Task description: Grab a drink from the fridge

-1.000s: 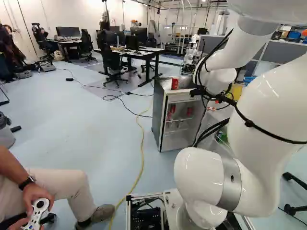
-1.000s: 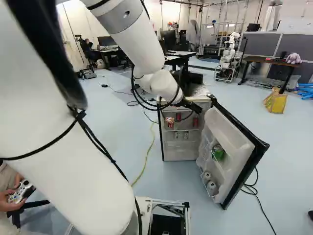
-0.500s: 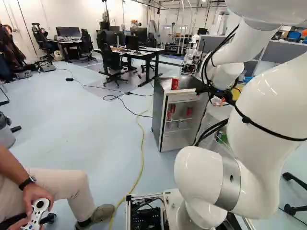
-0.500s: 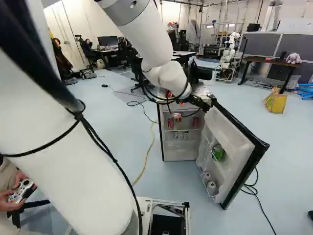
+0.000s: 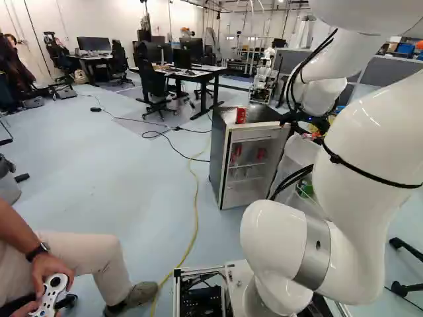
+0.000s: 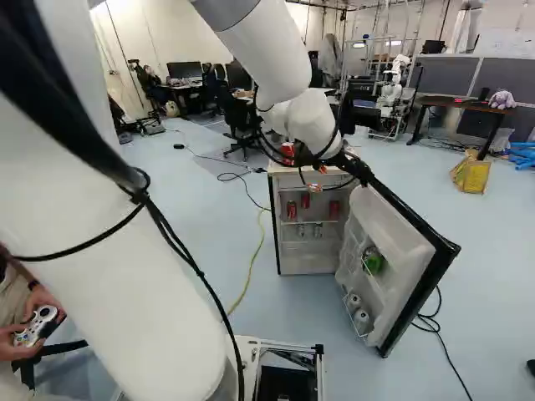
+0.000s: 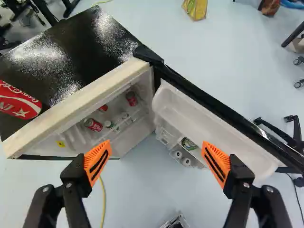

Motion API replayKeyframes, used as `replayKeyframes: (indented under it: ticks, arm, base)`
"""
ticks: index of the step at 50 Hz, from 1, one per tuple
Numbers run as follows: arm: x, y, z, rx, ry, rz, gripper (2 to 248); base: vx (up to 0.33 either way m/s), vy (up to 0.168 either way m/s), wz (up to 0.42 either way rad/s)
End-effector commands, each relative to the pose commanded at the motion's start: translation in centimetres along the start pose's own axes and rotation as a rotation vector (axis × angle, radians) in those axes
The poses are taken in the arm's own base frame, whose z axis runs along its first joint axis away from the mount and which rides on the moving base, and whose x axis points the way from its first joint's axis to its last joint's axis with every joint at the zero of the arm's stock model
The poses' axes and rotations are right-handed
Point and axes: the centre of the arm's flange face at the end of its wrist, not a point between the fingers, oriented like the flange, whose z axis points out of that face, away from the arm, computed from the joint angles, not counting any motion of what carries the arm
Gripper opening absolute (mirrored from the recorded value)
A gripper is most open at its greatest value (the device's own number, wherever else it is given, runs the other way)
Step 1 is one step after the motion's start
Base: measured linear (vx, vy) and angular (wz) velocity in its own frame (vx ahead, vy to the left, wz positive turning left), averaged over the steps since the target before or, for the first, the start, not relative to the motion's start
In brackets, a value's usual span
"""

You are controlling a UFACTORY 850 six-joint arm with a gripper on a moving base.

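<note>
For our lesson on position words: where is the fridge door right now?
In the right base view, the door stands open at the right of the fridge, with the yellow bag beyond it.

Base views from behind the arm [image 5: 367,145], forward and down; wrist view nearer, steeply downward; fridge [image 7: 80,52] in all.

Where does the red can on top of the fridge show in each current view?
Left base view: just right of the middle, the red can on the fridge top.
Right base view: near the middle, partly hidden by the arm.
Wrist view: by the fridge top's pale front edge.
Shared landmark: the open fridge door.
</note>
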Motion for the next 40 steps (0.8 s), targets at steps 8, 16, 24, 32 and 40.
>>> replayKeyframes:
  ticks: [8, 16, 24, 32, 40]
  arm:
    - [0.9, 0.9, 0.6, -0.012, -0.014, 0.014, 247]
    - [1.7, 1.8, 1.3, -0.024, -0.024, 0.027, 247]
    - [2.6, 2.8, 2.1, -0.036, -0.024, 0.041, 247]
    - [3.4, 3.8, 2.8, -0.049, -0.021, 0.056, 247]
    - [4.1, 4.9, 3.4, -0.062, -0.018, 0.07, 247]
  base:
    - [0.0, 0.0, 0.0]
    - [0.0, 0.0, 0.0]
    - [0.0, 0.0, 0.0]
    - [0.0, 0.0, 0.0]
    - [0.0, 0.0, 0.0]
